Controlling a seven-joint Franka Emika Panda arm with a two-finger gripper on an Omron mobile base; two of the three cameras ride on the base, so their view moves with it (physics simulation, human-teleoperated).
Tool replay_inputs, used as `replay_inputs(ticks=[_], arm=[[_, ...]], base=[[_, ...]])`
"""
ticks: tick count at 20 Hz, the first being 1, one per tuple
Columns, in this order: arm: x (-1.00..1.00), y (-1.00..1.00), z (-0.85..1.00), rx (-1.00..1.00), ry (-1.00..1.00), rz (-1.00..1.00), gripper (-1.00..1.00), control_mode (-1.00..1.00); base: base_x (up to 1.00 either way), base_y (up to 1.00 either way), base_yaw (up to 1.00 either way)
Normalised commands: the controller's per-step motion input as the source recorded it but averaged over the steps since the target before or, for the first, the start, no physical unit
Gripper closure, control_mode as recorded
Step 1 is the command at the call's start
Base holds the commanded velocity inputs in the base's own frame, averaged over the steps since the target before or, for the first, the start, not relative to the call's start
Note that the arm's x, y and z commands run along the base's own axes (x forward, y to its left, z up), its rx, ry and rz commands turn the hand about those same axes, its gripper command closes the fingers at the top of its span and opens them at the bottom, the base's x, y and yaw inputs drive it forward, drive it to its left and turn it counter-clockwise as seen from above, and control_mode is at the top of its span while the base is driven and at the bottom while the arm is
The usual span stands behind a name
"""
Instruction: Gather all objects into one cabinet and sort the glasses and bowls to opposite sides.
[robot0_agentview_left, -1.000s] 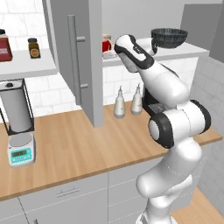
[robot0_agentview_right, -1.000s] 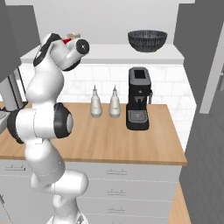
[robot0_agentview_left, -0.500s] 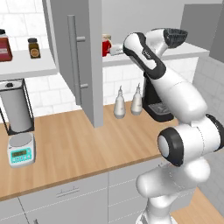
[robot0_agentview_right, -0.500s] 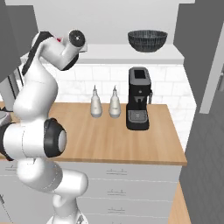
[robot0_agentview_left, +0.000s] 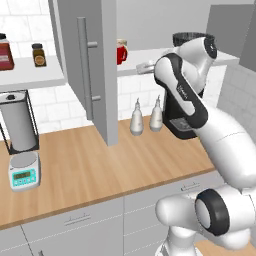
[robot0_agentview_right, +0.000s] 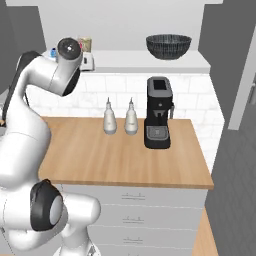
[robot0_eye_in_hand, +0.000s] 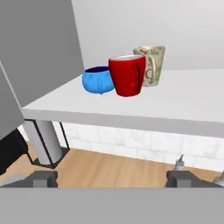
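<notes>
On the cabinet's white shelf (robot0_eye_in_hand: 175, 103) stand the red cup (robot0_eye_in_hand: 128, 75), the cream cup (robot0_eye_in_hand: 151, 64) just behind it, and the blue bowl (robot0_eye_in_hand: 98, 79) to their left. My gripper (robot0_eye_in_hand: 113, 179) is open and empty, and hangs in front of the shelf edge, a little below it and short of the cups. In the left base view the gripper (robot0_agentview_left: 142, 66) sits just right of the red cup (robot0_agentview_left: 121, 51). The dark grey bowl (robot0_agentview_right: 168, 46) rests further right on the same shelf, apart from the others. The cabinet door (robot0_agentview_left: 92, 70) stands open.
A black coffee machine (robot0_agentview_right: 158, 112) and two white bottles (robot0_agentview_right: 120, 117) stand on the wooden counter (robot0_agentview_right: 115, 155) under the shelf. A scale (robot0_agentview_left: 24, 172) and a tall grey blender (robot0_agentview_left: 17, 120) are at the left. Jars (robot0_agentview_left: 20, 52) sit on the left shelf.
My arm's elbow has swung down and to the right, with the wrist in front of the dark grey bowl in the left base view. The hand has drawn back a little from the cups. The jaws stay open.
</notes>
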Motion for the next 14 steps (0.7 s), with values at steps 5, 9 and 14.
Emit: replay_inputs(ticks=[5, 9, 14], arm=[[-1.00, -0.26, -0.77, -0.03, -0.16, -0.18, -1.00, -1.00], [-1.00, -0.33, -0.66, 0.00, -0.16, -0.22, -1.00, -1.00], [-1.00, -0.33, -0.49, 0.00, -0.08, -0.25, -1.00, -1.00]], base=[[0.00, 0.00, 0.00], [0.00, 0.00, 0.00], [0.00, 0.00, 0.00]])
